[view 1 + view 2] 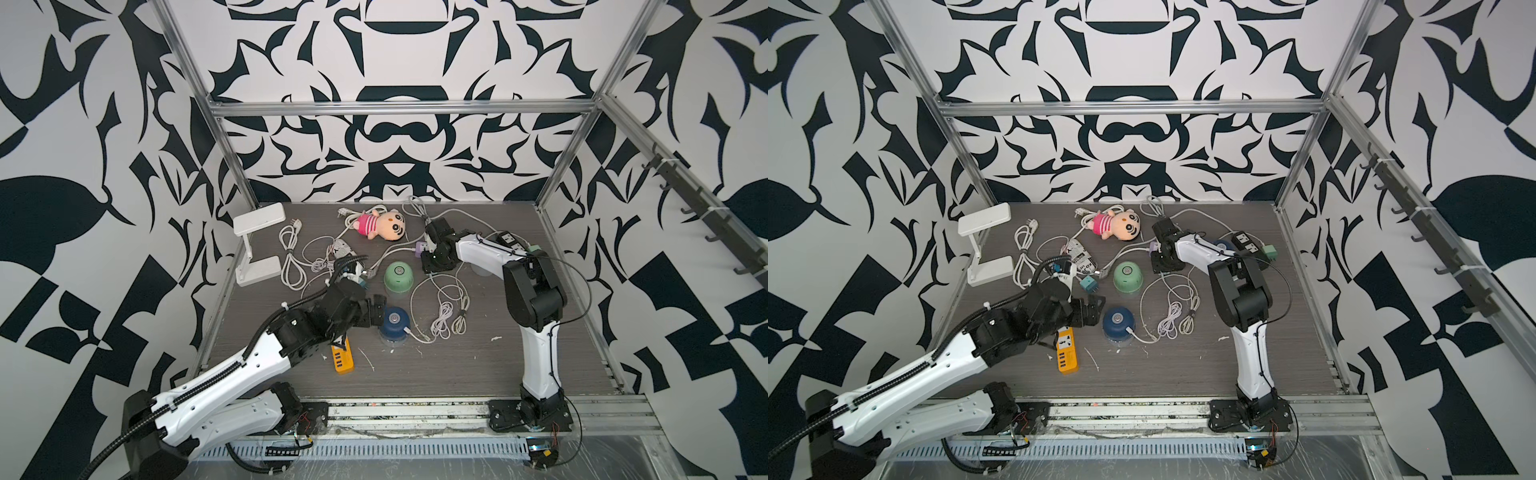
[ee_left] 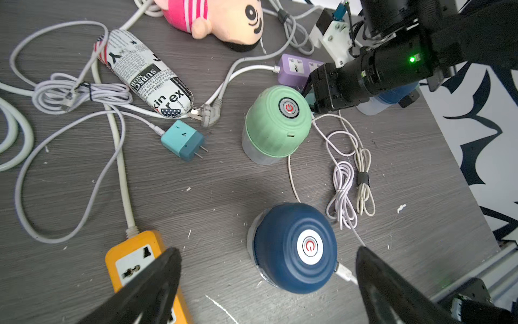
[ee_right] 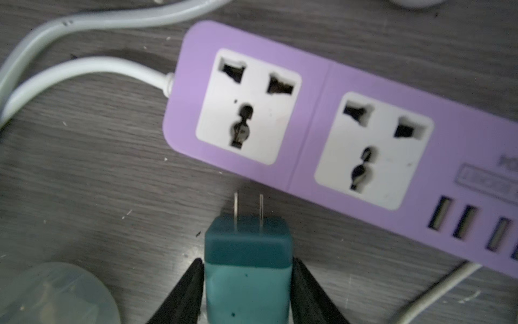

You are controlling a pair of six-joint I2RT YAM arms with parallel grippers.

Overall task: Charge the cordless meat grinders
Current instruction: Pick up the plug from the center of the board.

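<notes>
A mint green grinder stands upright mid-table. Nearer the front stands a dark blue grinder with a white USB cable plugged into its side. A second dark blue grinder is partly hidden behind the right arm. My left gripper hangs open above the near blue grinder, holding nothing. My right gripper is shut on a teal plug adapter. Its prongs point towards the purple power strip.
An orange power strip lies under the left wrist. Another teal adapter lies loose on its cable. A black power strip, plush doll, print pouch, white lamp and coiled cables crowd the table.
</notes>
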